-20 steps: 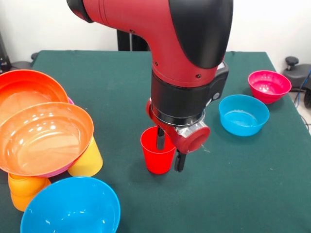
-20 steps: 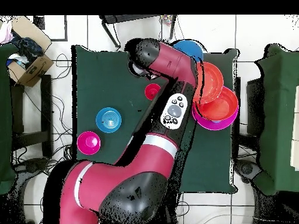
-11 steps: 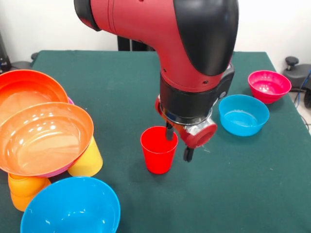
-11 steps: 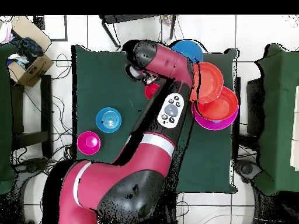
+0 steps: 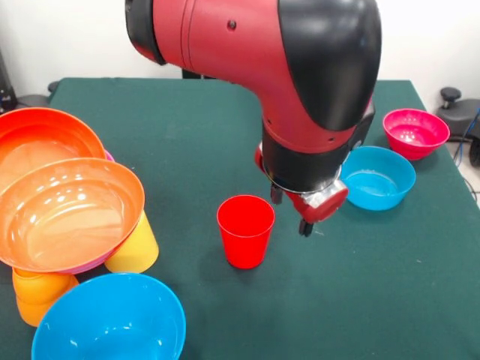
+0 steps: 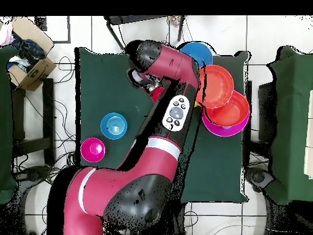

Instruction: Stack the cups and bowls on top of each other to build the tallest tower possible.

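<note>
A red cup [image 5: 245,231] stands upright and alone on the green table [image 5: 187,142]. My gripper [image 5: 291,212] hangs just to its right, open, with nothing between its fingers. At the left, two orange-red bowls [image 5: 67,214] [image 5: 37,142] lean over a yellow cup [image 5: 136,247] and an orange cup [image 5: 36,297], with a pink rim showing beneath. A large blue bowl [image 5: 109,324] sits at the front left. To the right lie a small blue bowl [image 5: 375,177] and a small magenta bowl [image 5: 415,133]. In the overhead view the arm hides most of the red cup [image 6: 157,93].
From above, the orange bowls [image 6: 219,89] and the pink bowl [image 6: 224,130] crowd one table edge, with the large blue bowl [image 6: 198,51] at a corner. The small blue bowl [image 6: 114,125] and magenta bowl [image 6: 92,149] lie on the opposite side. A cardboard box [image 6: 30,64] sits off the table.
My gripper had one finger in front of the red cup. It has since drawn clear and moved right and slightly up in the front view. The cup stays standing.
</note>
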Robot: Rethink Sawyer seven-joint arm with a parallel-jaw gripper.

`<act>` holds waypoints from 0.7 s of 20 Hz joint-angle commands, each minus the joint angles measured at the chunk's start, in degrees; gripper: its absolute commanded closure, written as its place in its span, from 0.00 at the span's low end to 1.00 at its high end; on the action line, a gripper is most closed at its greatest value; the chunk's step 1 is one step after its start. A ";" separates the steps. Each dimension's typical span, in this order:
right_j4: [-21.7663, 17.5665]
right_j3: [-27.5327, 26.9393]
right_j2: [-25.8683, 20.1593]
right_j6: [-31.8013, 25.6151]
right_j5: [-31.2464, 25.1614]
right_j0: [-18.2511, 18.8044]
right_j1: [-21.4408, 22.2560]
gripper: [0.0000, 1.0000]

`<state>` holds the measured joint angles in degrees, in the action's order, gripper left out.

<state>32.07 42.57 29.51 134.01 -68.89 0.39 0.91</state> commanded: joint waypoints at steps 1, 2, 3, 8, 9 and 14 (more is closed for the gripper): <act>-3.81 -1.23 -4.51 4.62 5.76 0.07 -4.97 0.00; -4.02 -1.05 -4.78 3.77 7.16 0.15 -5.06 0.00; -4.24 -0.87 -5.04 2.92 8.56 0.24 -5.16 0.00; -5.97 -0.94 -3.57 1.07 8.48 0.17 -5.28 0.00; -6.20 -0.61 -3.50 0.65 8.03 0.21 -5.06 0.00; -8.01 0.51 -2.47 -1.05 5.67 0.26 -4.11 0.00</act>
<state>30.26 40.95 30.17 134.01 -65.37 0.31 -1.47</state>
